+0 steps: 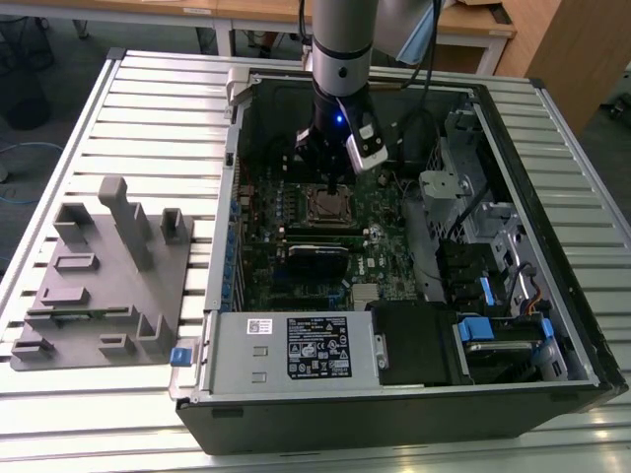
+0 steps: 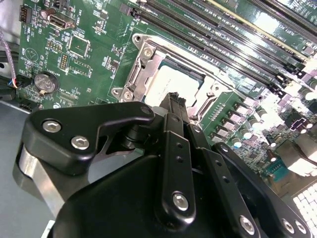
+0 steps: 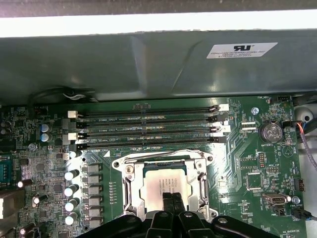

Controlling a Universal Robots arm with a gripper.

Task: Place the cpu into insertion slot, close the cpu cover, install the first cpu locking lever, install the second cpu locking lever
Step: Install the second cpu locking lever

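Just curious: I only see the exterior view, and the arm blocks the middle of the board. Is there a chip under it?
Observer: Yes. In the first wrist view a silvery chip lies flat inside a square metal frame.
Operator: Is the end effector holding it?
Observer: No. The end effector has its fingers shut together, tips over the chip's top.
Operator: Anything else nearby?
Observer: A round coin battery sits on the green board.
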